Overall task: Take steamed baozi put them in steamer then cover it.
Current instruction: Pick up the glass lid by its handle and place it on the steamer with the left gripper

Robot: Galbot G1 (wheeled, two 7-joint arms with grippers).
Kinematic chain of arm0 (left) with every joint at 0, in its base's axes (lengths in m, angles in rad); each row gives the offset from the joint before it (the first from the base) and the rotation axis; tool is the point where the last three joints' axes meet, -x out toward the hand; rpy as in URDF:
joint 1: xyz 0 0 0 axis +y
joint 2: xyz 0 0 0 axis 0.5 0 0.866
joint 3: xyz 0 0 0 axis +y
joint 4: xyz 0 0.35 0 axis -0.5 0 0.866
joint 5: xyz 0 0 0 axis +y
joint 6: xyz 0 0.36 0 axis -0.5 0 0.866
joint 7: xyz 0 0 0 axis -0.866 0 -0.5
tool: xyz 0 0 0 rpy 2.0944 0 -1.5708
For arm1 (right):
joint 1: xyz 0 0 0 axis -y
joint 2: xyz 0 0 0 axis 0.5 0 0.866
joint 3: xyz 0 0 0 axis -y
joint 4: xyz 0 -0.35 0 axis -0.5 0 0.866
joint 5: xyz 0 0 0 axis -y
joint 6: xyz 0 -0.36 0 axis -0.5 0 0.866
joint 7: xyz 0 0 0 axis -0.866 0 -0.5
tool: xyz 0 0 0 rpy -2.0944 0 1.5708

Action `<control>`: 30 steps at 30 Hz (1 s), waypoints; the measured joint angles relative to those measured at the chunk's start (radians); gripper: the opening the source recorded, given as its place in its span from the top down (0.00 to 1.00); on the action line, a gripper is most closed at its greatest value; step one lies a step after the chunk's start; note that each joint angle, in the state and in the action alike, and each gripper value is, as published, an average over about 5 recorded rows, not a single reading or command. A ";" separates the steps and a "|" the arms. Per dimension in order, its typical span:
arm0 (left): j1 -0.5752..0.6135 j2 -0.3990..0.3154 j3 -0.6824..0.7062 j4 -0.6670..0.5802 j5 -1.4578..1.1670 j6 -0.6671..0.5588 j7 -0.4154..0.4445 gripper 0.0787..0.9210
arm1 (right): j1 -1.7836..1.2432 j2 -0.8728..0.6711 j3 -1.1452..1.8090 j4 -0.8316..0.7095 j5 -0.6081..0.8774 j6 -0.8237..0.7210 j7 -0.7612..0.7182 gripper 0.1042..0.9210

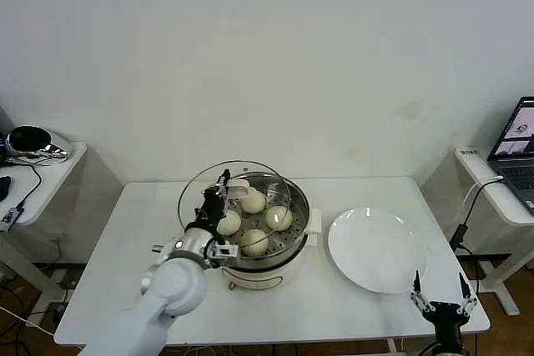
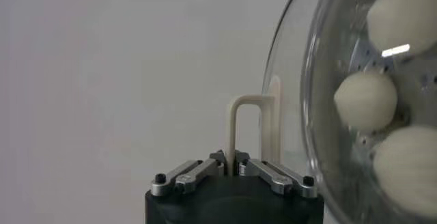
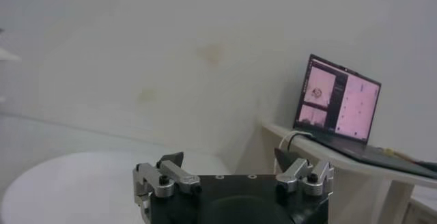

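1. Nearest the head camera, at nine o'clock, the left gripper [image 1: 222,188] has its fingers clamped on the cream handle [image 2: 240,126] of the round glass lid [image 1: 204,192], held tilted over the steamer's nine o'clock rim.
2. Four pale cream-white steamed baozi [image 1: 254,201] sit inside the shiny stainless-steel steamer [image 1: 288,243] at the white worktop's [image 1: 125,248] centre.
3. At three o'clock lies the flat white plate [image 1: 375,249].
4. At five o'clock, the right gripper [image 1: 440,298] waits, fingers apart.

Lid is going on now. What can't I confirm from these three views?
- Whether the glass lid touches the steamer rim: head view, left gripper and arm hide that side.
- Fourth baozi: left wrist view, cut off by the edge; three baozi show.
- Plate: right wrist view, right gripper hides part.
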 measured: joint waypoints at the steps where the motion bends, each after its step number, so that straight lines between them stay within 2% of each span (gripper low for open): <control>1: -0.006 -0.009 0.008 0.008 0.011 0.002 0.001 0.92 | 0.000 0.000 -0.001 -0.001 0.000 0.000 0.000 0.12; 15: -0.036 -0.091 0.069 0.107 0.110 0.001 0.003 0.92 | 0.002 -0.006 -0.006 -0.016 -0.004 0.007 0.000 0.12; 30: -0.034 -0.120 0.091 0.135 0.133 -0.001 0.008 0.92 | 0.002 -0.006 -0.008 -0.023 -0.011 0.010 0.000 0.12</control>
